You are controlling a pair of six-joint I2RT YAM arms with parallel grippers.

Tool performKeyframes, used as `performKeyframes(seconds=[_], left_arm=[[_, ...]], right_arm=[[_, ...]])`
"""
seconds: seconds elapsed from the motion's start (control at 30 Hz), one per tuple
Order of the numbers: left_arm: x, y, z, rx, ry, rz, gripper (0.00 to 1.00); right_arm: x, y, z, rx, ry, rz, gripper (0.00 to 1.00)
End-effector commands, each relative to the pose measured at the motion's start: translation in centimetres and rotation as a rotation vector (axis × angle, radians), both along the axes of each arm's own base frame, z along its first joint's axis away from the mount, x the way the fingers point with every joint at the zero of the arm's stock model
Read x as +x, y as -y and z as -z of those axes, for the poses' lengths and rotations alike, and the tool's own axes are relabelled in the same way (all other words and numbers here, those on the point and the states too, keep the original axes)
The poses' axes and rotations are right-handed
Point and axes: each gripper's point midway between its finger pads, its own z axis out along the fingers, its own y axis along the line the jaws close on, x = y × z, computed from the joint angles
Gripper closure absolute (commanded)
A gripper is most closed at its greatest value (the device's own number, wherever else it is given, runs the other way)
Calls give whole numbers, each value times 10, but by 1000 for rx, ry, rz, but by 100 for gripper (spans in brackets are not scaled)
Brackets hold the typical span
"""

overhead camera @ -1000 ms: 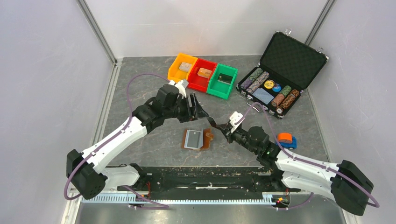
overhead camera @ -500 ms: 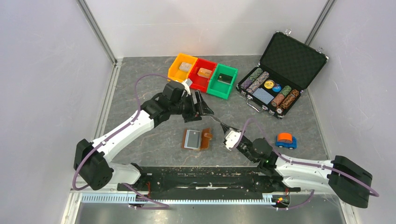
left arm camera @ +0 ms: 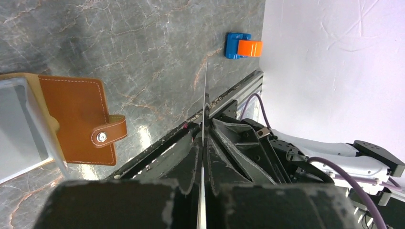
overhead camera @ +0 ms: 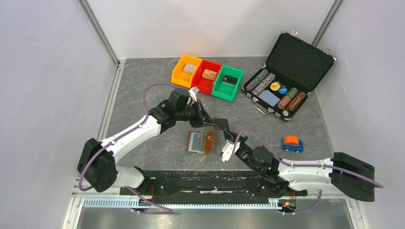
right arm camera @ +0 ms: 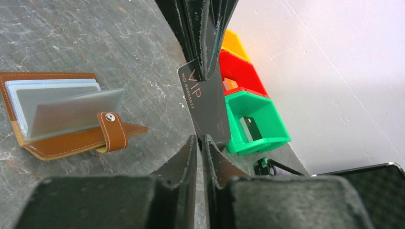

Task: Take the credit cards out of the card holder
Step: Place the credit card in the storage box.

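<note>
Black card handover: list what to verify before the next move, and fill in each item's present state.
1. Left claw shut on one end of the black card: ok.
2. Right claw off the card: not ok, it is only starting to open at the opposite end.
3. Card lifted clear of the card holder: ok.
4. Card holder lying open on the table, apart from both claws: ok.
5. More cards left in the holder's pockets: cannot tell.
</note>
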Motion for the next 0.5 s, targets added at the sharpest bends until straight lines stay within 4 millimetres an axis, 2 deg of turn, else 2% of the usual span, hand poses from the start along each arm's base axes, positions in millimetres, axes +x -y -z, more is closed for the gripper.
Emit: performKeyframes(seconds=[0.0,0.13,0.2,0.33,0.47], left_arm=[[1,1,-23,-71,84,34,98],[2,-3,-24,-53,163,79,98],[5,-8,-24,-33,216,87,98],[6,-14,-26,1,362,153,98],[2,-19,-33,19,489,226,98]], right_arm=[[-3,3,-13,90,-2,7,83],[-13,4,-7,178,-110,-35,56],[-16,6,-2,216,-181,-31,47],[-19,4,-7,328,-351,-31,44],[-18,-3,-22,463,-549,-96,43]])
